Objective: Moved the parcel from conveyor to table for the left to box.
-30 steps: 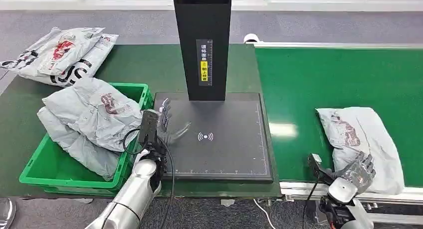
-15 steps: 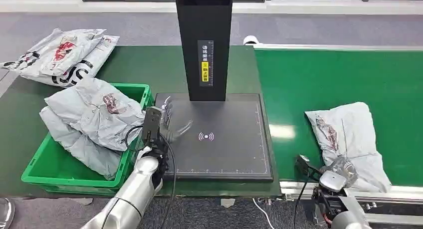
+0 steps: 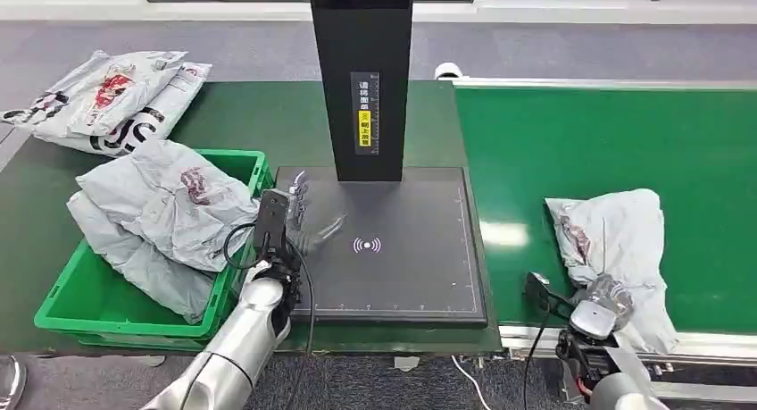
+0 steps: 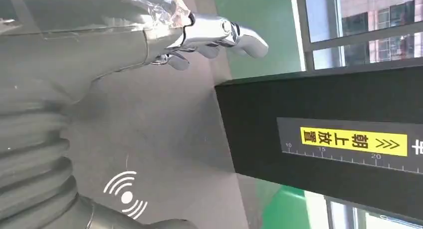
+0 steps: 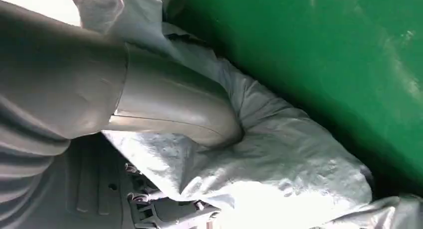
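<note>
Green conveyor carries the grey parcel at its near edge, within my reach. Black scanning table, beneath its upright column, lies bare to receive it. Green box, already holding bagged parcels, sits just beside the table so my left hand can load it; that hand hovers over the table's left edge, fingers spread, holding nothing. My right hand grasps the parcel's near end, thumb pressed into the bunched film.
</note>
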Robot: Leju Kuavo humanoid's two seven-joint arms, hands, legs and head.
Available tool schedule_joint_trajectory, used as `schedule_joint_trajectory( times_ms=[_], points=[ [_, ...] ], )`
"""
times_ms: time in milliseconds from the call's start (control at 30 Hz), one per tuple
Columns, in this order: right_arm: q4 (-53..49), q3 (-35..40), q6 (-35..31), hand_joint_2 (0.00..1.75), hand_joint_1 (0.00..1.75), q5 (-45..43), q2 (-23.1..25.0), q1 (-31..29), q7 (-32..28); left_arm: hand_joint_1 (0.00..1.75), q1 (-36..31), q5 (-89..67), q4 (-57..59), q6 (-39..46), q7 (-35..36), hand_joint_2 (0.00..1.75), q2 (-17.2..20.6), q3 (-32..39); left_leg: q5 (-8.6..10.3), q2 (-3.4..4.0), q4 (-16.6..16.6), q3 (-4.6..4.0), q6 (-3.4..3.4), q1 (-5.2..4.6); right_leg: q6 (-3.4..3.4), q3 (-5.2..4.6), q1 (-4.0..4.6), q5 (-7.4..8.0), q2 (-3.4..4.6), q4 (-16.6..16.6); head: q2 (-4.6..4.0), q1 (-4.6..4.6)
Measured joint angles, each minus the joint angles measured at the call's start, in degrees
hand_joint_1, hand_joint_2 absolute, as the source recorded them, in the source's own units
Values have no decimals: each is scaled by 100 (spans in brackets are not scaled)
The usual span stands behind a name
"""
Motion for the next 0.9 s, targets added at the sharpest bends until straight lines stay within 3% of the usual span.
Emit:
schedule_joint_trajectory(
  times_ms=[100,200,333,400,533,700,900],
  points=[
    [0,-4,-235,175,175,7,35,0,-87,0,3,-19,-28,17,39,175,17,0,0,1,-1,-3,0,1,0,0,-1,0,2,1,0,0],
    [0,-15,-977,175,175,-81,83,-3,-419,0,53,-33,-155,81,88,175,59,0,1,2,-1,-8,0,1,-1,-4,-5,2,4,7,0,0],
    [-300,-39,-2427,175,175,-628,308,-11,-1555,0,214,-227,-466,356,171,175,160,4,6,8,-1,-23,-5,0,-6,-27,-8,9,8,14,-2,0],
    [-722,-39,-2805,175,175,-1087,470,24,-2194,0,287,-387,-610,501,184,175,186,13,9,6,-1,-30,-5,0,-7,-34,-6,9,7,15,-2,0],
    [-2135,203,-2912,175,175,-1866,915,239,-2846,0,357,-711,-859,715,184,175,227,50,16,-2,-3,-47,-15,1,-10,-55,-5,6,4,18,-2,-2],
    [-3563,843,-2887,175,175,-2096,1265,507,-2972,0,296,-811,-931,806,81,175,254,96,16,-6,-5,-54,-15,13,-15,-61,-6,1,0,18,-2,-2],
    [-4417,1601,-2674,175,175,-2144,1473,636,-3047,0,284,-892,-1123,857,48,175,269,107,15,0,-4,-59,-14,12,-15,-66,-8,1,2,16,-2,-2]
  ],
)
